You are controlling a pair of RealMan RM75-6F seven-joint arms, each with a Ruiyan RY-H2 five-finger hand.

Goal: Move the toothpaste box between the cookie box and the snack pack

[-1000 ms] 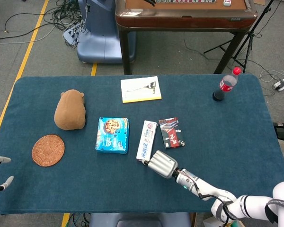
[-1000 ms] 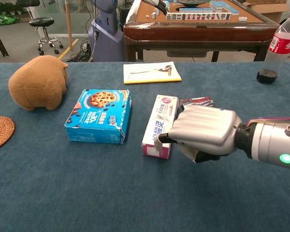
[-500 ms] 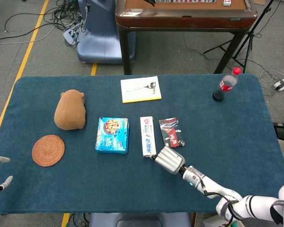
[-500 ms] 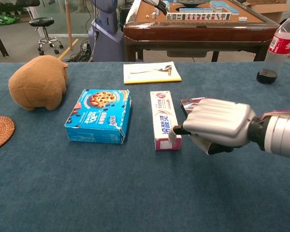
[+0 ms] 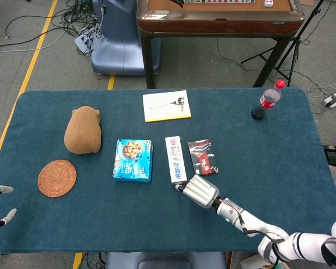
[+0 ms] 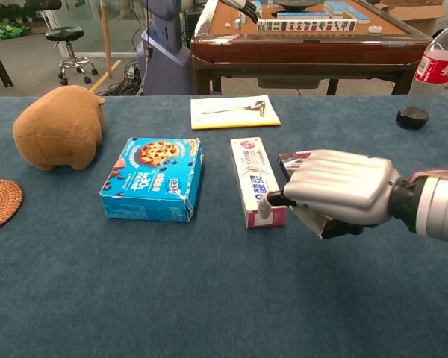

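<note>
Item: long white toothpaste box (image 5: pixel 176 160) (image 6: pixel 257 181), lying flat mid-counter. Since half a second ago its near end has swung a little toward the right edge, so it now sits roughly parallel to its neighbours, with a narrower gap on the snack side.

Item: blue cardboard cookie box (image 5: pixel 133 159) (image 6: pixel 154 178), on the toothpaste box's left-edge side, apart from it.

Item: dark red-and-black snack pack (image 5: pixel 203 156) (image 6: pixel 296 158), on its right-edge side, close by; partly hidden by my hand in the chest view.

Item: my right hand (image 5: pixel 200 190) (image 6: pixel 336 190), fingers curled in, grasping nothing; one fingertip (image 6: pixel 266 203) touches the near end of the toothpaste box.

Item: my left hand (image 5: pixel 1 206), at the counter's near left corner, fingers apart, holding nothing.

Assessment: the toothpaste box already lies between the two packages, so I judge placement essentially done; only withdrawing the right hand without dragging the box remains.
</note>
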